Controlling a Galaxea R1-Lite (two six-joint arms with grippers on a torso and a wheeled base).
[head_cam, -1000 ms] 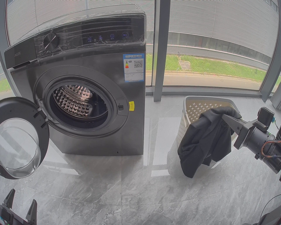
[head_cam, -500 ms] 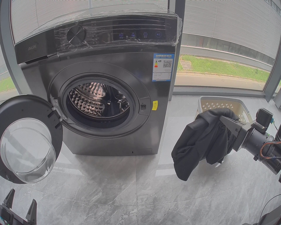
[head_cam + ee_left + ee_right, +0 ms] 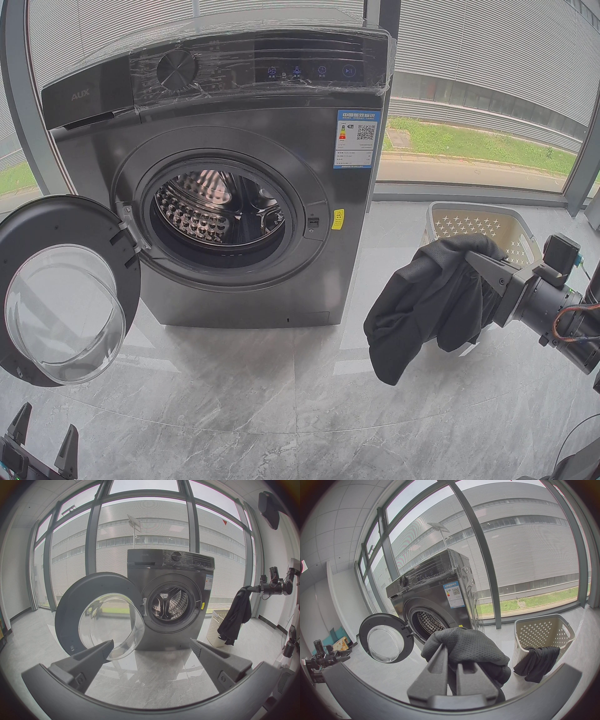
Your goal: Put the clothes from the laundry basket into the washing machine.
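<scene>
Right gripper (image 3: 481, 262): clenched on dark garment (image 3: 425, 300), hanging beside basket (image 3: 475, 215). Left gripper (image 3: 150, 642): released. Change: view has swung to centre washer (image 3: 250, 125), door (image 3: 37, 231) open; carry to drum (image 3: 215, 209) judged begun.

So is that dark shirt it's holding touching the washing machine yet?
Apart. The left wrist view shows the dark garment hanging well to the side of the washing machine, with window and floor visible between them.
</scene>
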